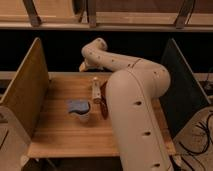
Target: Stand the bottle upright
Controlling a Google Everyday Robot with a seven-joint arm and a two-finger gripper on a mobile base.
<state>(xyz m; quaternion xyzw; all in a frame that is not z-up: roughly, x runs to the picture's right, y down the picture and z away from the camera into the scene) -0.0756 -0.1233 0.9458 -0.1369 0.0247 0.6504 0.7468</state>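
The bottle [95,90] is a slim cream-white shape on the wooden table [55,130], just left of the red bowl [104,100]. I cannot tell whether it stands or lies pointing away from me. My arm rises from the lower right, bends at the back, and ends in the gripper [83,65]. The gripper hangs over the table's far edge, above and slightly left of the bottle and clear of it. It is open and holds nothing.
A white cup with a blue-grey top [79,108] stands left of the bowl. My arm's bulky forearm [135,115] hides most of the bowl and the table's right side. A wooden side panel [25,90] walls the left and a dark panel [181,85] the right.
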